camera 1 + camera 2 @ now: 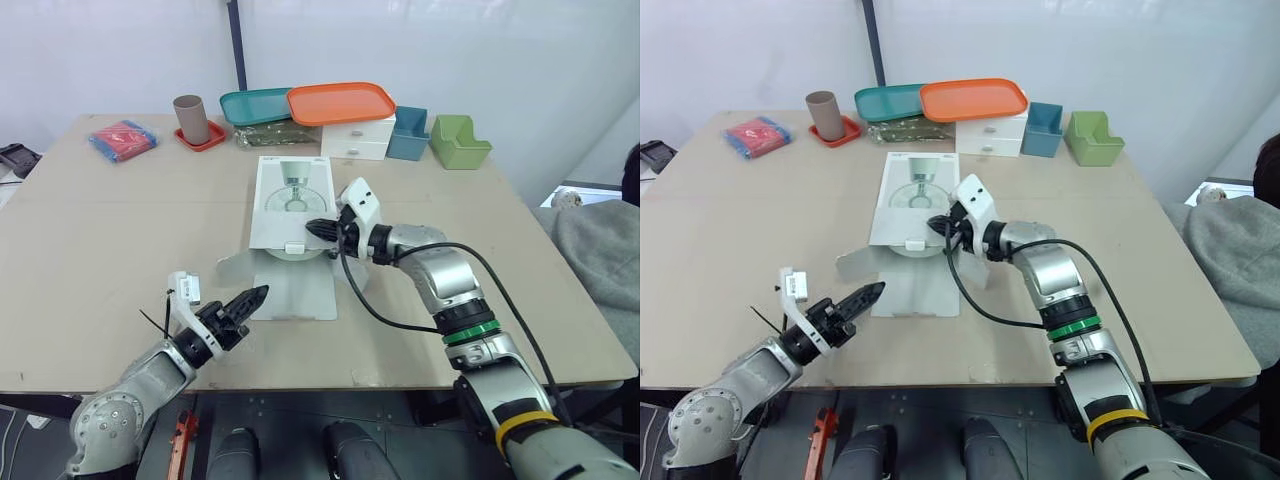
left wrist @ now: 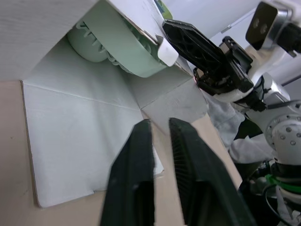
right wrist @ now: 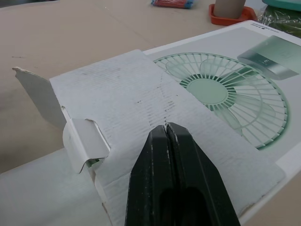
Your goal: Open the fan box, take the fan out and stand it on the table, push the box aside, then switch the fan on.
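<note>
The white fan box point(image 1: 290, 195), with a fan picture on its lid, lies flat at the table's middle. Its near end is open, and one large flap point(image 1: 296, 290) lies flat on the table toward me. The pale green fan point(image 1: 287, 252) shows inside the opening, and also in the left wrist view point(image 2: 117, 52). My right gripper point(image 1: 318, 228) is shut, its tips resting on the box top at the near edge point(image 3: 165, 127). My left gripper point(image 1: 258, 293) hovers near the table's front edge, left of the flap. It is slightly open, with a small gap between its fingers point(image 2: 141, 160), holding nothing.
Along the back stand a brown cup point(image 1: 192, 118) on a red coaster, a teal tray point(image 1: 258, 104), an orange tray point(image 1: 340, 102) on a white drawer unit point(image 1: 355, 140), a blue bin point(image 1: 408, 135) and a green bin point(image 1: 458, 142). A red packet point(image 1: 123, 138) lies back left.
</note>
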You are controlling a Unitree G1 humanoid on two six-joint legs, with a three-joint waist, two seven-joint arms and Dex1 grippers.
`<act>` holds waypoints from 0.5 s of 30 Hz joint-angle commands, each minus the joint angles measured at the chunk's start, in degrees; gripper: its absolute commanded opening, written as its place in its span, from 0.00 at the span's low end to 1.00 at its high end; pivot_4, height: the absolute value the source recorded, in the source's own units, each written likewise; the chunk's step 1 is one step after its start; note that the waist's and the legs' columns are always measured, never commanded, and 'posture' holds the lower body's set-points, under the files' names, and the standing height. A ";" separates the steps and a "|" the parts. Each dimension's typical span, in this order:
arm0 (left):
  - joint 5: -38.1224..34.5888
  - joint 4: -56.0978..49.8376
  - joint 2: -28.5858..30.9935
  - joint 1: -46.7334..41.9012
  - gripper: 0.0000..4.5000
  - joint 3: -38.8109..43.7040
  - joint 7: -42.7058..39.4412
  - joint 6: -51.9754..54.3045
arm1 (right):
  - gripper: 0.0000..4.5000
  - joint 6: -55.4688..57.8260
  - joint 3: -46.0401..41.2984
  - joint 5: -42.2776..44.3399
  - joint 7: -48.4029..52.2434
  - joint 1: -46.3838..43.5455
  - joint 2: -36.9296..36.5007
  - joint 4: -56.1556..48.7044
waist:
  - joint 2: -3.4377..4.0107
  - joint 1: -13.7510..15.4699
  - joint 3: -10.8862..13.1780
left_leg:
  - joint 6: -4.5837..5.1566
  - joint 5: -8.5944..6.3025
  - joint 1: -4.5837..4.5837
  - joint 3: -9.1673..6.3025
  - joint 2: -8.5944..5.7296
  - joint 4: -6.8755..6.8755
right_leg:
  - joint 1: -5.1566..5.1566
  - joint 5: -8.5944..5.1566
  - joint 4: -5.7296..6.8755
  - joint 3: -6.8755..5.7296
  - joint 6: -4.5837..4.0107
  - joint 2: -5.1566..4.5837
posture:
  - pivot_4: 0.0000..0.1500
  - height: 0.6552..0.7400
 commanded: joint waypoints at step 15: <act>3.94 11.34 -12.91 -4.87 0.68 -4.13 2.16 -8.13 | 0.00 3.09 -0.57 -0.76 2.05 -1.51 -4.13 -4.75 | 0.00 0.06 0.00 | 0.00 0.00 -0.02 -0.03 -0.05 -0.02 | -0.01 0.03 -0.02 0.02 0.12 0.01 | 1.00 1.00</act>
